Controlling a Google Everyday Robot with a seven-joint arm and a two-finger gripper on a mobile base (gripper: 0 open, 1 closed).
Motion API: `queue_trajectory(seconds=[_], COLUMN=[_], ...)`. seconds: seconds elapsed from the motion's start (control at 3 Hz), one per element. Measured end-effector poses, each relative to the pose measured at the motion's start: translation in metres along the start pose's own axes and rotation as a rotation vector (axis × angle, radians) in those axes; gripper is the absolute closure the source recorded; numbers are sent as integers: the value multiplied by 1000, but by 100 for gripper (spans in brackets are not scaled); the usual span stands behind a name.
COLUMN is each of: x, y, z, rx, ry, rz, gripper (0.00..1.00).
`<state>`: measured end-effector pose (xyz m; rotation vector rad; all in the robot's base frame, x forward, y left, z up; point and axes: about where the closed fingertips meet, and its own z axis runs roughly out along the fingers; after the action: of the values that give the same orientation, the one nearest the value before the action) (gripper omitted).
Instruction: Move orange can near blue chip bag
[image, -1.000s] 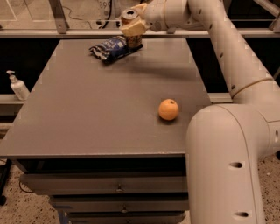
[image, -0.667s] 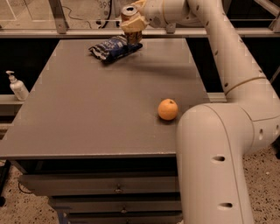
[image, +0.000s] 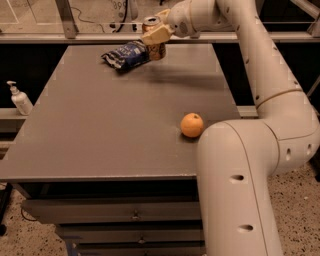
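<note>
pincer (image: 153, 35) clamped around orange can (image: 159, 51), can just beside blue chip bag (image: 125, 54), at far table (image: 100, 125) edge

Orange can (image: 158, 51): 1, orange-brown with silver top, upright at the far end of the table (image: 100, 125), clasped by the gripper (image: 153, 36).
Blue chip bag (image: 125, 54): 1, dark blue foil with white print, crumpled, lying just left of the can.

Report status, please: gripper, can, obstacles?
Gripper at far end of table, shut on orange can. Can right beside blue chip bag. Nothing between; orange fruit well apart.
</note>
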<state>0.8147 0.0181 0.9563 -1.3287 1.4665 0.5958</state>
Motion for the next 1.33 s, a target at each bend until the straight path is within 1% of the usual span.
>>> queue_trajectory(seconds=[0.33,0.67,1.0,1.33], x=[2,7,12,16], y=[6,9,11,12], z=[5,14,19,21], rx=[-36,-61,-76,-83], ry=[-19,-39,-30,-18], rz=[28,58,79,93], gripper=[100,100,83,59])
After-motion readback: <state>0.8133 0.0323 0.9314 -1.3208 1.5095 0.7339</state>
